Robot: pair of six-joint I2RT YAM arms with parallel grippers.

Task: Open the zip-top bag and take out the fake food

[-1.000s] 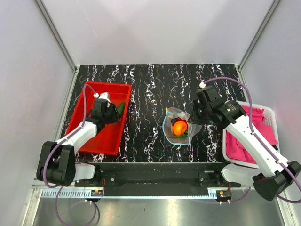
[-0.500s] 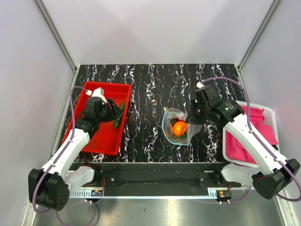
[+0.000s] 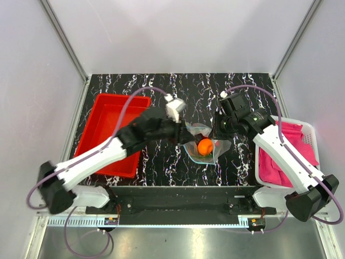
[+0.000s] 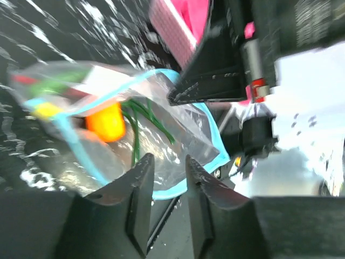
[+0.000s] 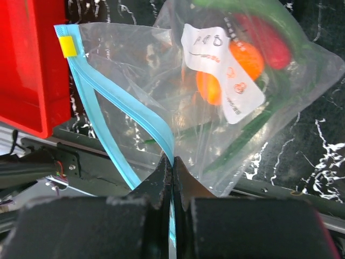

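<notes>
Bag [image 5: 126, 129] is containing food [image 5: 248, 56]; right gripper [image 5: 171, 161] is pinching its blue zip strip [image 5: 121, 105]; left gripper [image 4: 168, 164] is hovering at the rim, jaws slightly apart.

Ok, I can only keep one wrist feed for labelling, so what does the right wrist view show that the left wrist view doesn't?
Only the right wrist view: the print on the white label and part of the red tray.
Only the left wrist view: the left gripper, fingers apart at the bag's edge, and pink cloth behind.
Both: the right gripper pinched shut on the zip-top bag at its blue-teal zip strip, the yellow tab, and the open bag with the orange fruit and green stems inside.
</notes>
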